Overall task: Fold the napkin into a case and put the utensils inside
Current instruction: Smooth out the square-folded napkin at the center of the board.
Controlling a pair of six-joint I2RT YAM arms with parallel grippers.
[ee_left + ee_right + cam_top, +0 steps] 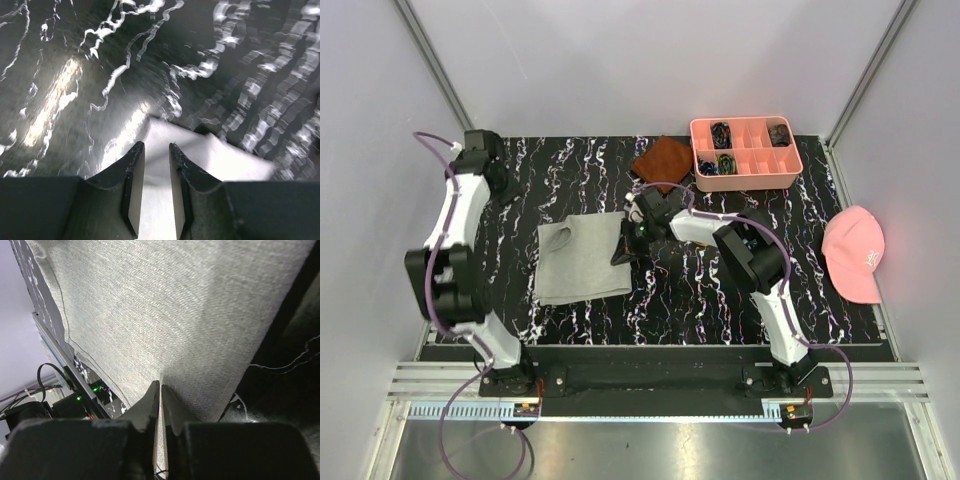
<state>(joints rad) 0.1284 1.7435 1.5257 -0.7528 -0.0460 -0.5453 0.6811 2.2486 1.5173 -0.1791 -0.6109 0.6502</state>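
The light grey napkin (582,262) lies flat on the black marbled mat, roughly square, with its far left corner turned over. My right gripper (623,250) sits at the napkin's right edge. In the right wrist view it (161,384) is shut on a pinch of the fabric (165,305). My left gripper (504,186) hangs over the mat's far left, apart from the napkin. In the blurred left wrist view it (156,145) stands open with nothing gripped, and the napkin (215,155) shows pale beyond the fingertips. A bit of a yellowish utensil shows from under my right arm.
A rust-brown cloth (663,158) lies at the back of the mat beside a pink compartment tray (745,181) holding small dark items. A pink cap (855,252) rests at the mat's right edge. White walls close in on three sides.
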